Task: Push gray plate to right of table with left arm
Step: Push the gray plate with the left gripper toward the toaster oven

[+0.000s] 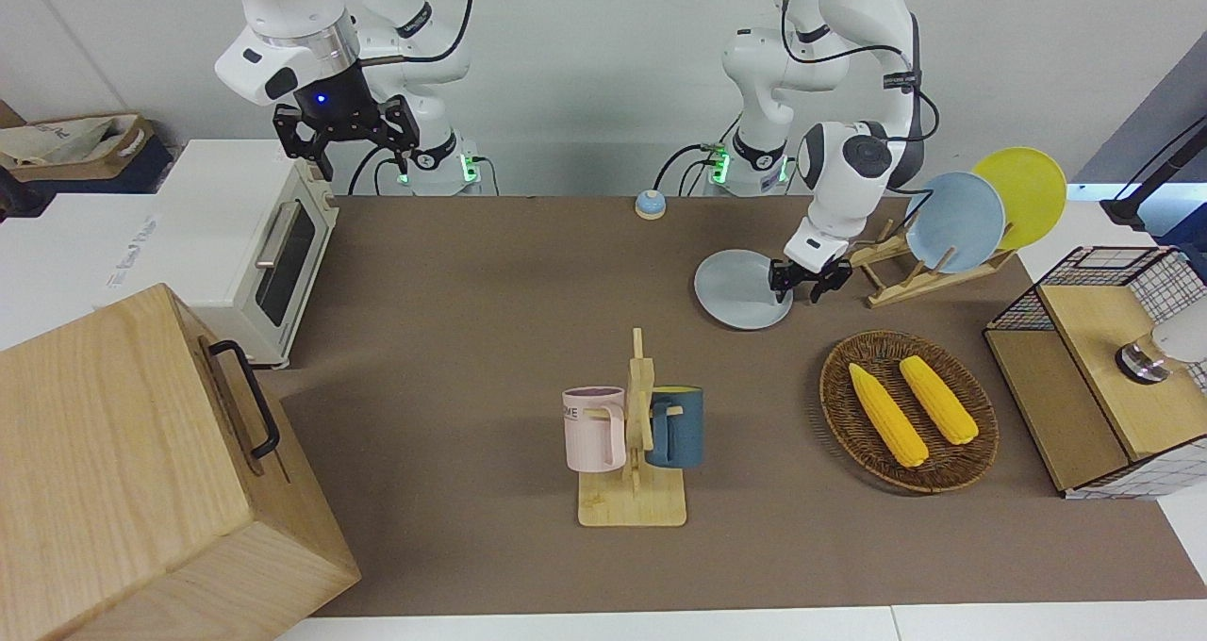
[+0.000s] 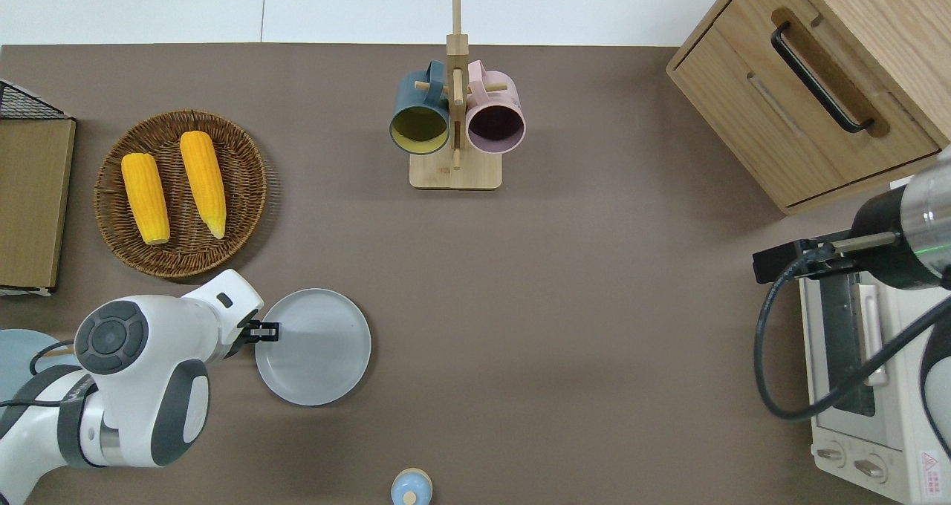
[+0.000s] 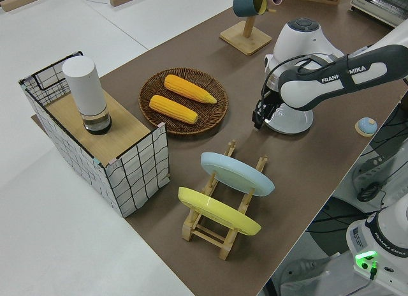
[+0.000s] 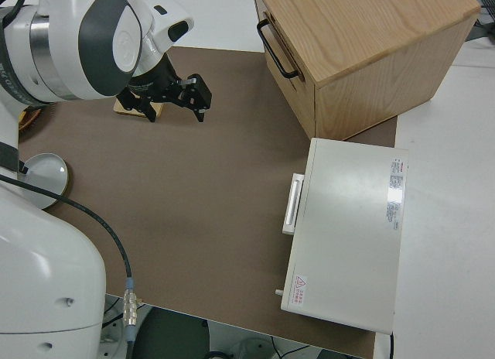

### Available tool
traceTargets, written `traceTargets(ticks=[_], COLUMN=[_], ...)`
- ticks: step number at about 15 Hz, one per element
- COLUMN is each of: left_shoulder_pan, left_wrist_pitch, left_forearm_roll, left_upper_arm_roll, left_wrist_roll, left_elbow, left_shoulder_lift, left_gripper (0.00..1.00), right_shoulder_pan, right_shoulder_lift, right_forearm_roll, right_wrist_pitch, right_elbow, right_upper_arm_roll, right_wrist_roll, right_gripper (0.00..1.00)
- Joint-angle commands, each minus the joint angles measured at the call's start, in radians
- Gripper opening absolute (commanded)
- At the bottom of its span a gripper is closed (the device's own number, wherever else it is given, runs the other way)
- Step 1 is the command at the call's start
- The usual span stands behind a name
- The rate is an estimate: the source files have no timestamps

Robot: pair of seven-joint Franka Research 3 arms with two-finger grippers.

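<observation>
The gray plate lies flat on the brown table, nearer the robots than the corn basket. My left gripper hangs low at the plate's rim on the side toward the left arm's end of the table. Its fingers are open and appear to straddle the rim; contact with the plate cannot be made out. The right arm with the blue wrist light is parked, its gripper open and holding nothing.
A wicker basket holds two corn cobs. A wooden rack carries a light-blue and a yellow plate. A mug stand sits mid-table. A toaster oven, wooden cabinet, wire crate and small blue bell line the edges.
</observation>
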Motion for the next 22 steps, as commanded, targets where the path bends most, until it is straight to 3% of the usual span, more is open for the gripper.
traceTargets(ticks=[1,6,8,12,17,22], left_shoulder_pan=[-0.017,-0.018,-0.018,-0.021,-0.025,-0.032], left_wrist_pitch=[0.025,0.025,0.025,0.025,0.021,0.013], left_forearm_roll=[0.020,0.022,0.022,0.020,0.020,0.020], left_upper_arm_roll=[0.009,0.009,0.007,0.000,-0.071,-0.111], left_wrist_roll=[-0.028,-0.028,-0.030,-0.030,-0.137,-0.204], left_elbow=[-0.018,-0.018,-0.021,-0.023,-0.021,-0.015], left_shoulder_lift=[-0.003,-0.003,-0.003,-0.003,-0.002,-0.002], left_gripper=[0.41,0.09,0.00,0.00,0.00,0.00], right_shoulder_pan=[-0.012,-0.012,-0.012,-0.012,-0.012,-0.012], right_shoulder_lift=[-0.006,-0.006,-0.006,-0.006,-0.006,-0.006], right_forearm_roll=[0.010,0.010,0.010,0.010,0.010,0.010], right_wrist_pitch=[-0.012,-0.012,-0.012,-0.011,-0.012,-0.012], right_elbow=[0.001,0.001,0.001,0.001,0.001,0.001], right_upper_arm_roll=[0.005,0.005,0.005,0.005,0.005,0.005], right_wrist_roll=[-0.003,-0.003,-0.003,-0.003,-0.003,-0.003], right_gripper=[0.983,0.983,0.983,0.983,0.983,0.983])
